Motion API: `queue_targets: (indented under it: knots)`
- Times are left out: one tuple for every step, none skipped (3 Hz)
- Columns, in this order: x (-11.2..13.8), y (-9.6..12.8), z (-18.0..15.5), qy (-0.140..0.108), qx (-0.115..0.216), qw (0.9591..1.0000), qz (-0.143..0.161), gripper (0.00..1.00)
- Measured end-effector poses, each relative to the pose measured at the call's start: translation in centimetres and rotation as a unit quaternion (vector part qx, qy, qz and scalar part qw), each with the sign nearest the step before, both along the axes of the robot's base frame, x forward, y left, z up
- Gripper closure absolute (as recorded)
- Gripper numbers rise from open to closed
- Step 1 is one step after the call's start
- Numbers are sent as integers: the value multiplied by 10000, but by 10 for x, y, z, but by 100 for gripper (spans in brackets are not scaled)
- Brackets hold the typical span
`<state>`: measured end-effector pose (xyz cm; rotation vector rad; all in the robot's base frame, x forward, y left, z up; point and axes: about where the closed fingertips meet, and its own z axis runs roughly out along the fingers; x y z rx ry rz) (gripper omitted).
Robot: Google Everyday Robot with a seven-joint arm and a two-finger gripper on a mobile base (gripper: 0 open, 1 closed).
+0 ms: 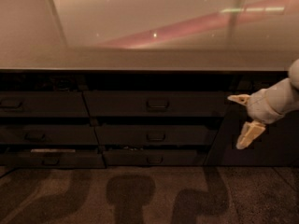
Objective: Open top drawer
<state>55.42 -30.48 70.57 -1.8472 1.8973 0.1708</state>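
Note:
The top drawer (154, 104) is the long dark front in the upper row under the counter, with a small loop handle (158, 105) at its centre. Its front sits level with the neighbouring fronts. My gripper (241, 118) hangs at the right, just past the drawer's right end, at about its height. Its two pale fingers (246, 134) are spread open with nothing between them, pointing left toward the drawer.
A glossy countertop (140, 55) overhangs the drawers. A shorter top front (42, 105) lies to the left, and two lower rows (152, 136) sit beneath. The bottom left drawer (51, 158) is slightly ajar, with a pale strip showing. Dark floor (140, 195) in front carries shadows.

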Motion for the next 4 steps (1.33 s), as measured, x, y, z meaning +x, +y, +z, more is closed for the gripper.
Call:
queue_targets:
  knots:
    - [1, 28, -7, -116, -316, 9990, 288, 0]
    - [-18, 83, -11, -244, -730, 9931, 885, 0]
    - [-17, 83, -10, -250, -729, 9931, 883, 0]
    - [-27, 91, -19, -753, -854, 9870, 1131, 0]
